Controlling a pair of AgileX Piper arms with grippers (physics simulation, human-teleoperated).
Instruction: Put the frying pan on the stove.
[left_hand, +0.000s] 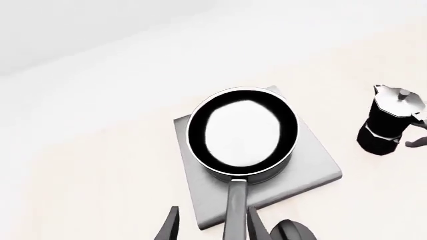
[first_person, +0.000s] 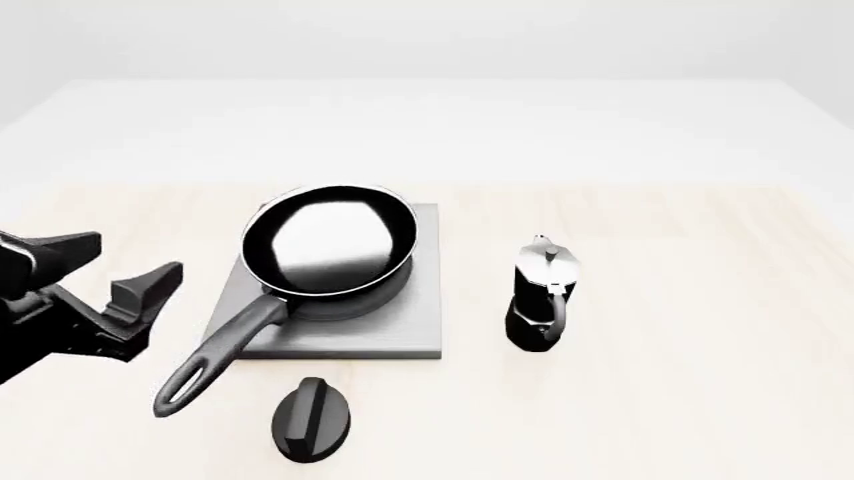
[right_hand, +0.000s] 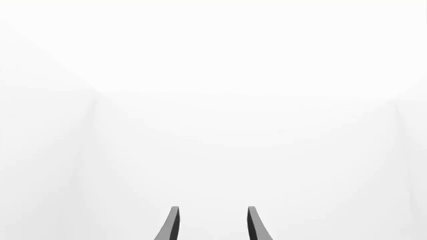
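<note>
The frying pan (first_person: 328, 243) already sits on the stove (first_person: 400, 325) mid-worktop, its handle jutting toward the near edge, so the released, empty left hand (first_person: 104, 270) should back away without nudging that handle, I judge.

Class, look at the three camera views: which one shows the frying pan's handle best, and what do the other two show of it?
The front view: the handle of the frying pan shows whole, from the pan's rim to its end loop. The left wrist view shows only part of it, cut off by the picture's edge. The right wrist view shows none of it.
</note>
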